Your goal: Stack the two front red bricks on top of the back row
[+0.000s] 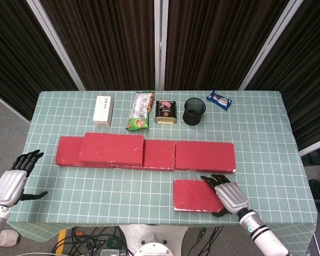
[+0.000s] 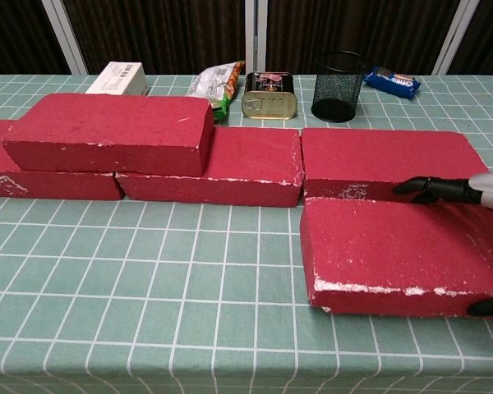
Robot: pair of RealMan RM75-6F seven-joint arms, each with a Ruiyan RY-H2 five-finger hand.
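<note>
Worktop (image 1: pixel 266 138): green gridded cloth, wide bare strip along the front left.

Back row (image 1: pixel 202 156): three red bricks laid end to end. One stacked brick (image 1: pixel 112 149) already sits on its left part, bridging the first joint. Top of the right part is bare, so that is the free landing area.

Front brick (image 1: pixel 194 195): lies just in front of the row's right brick, near the front edge of the worktop. In the chest view its near side looks slightly raised. Judged rigid, heavy for one hand, with a gritty surface and chipped, crumbly edges; best held across the width near the middle, palm over the top.

Right hand (image 1: pixel 228 195): grips the brick's right end, fingers over the top, thumb at the near face.

Left hand (image 1: pixel 13 178): off the left front corner, fingers spread, holding nothing.

Clearance: lift straight up, then back. Mesh cup (image 1: pixel 194 111), tin (image 1: pixel 165 112), snack bag (image 1: pixel 140 112) and white box (image 1: pixel 103 110) stand behind the row, close together.
</note>
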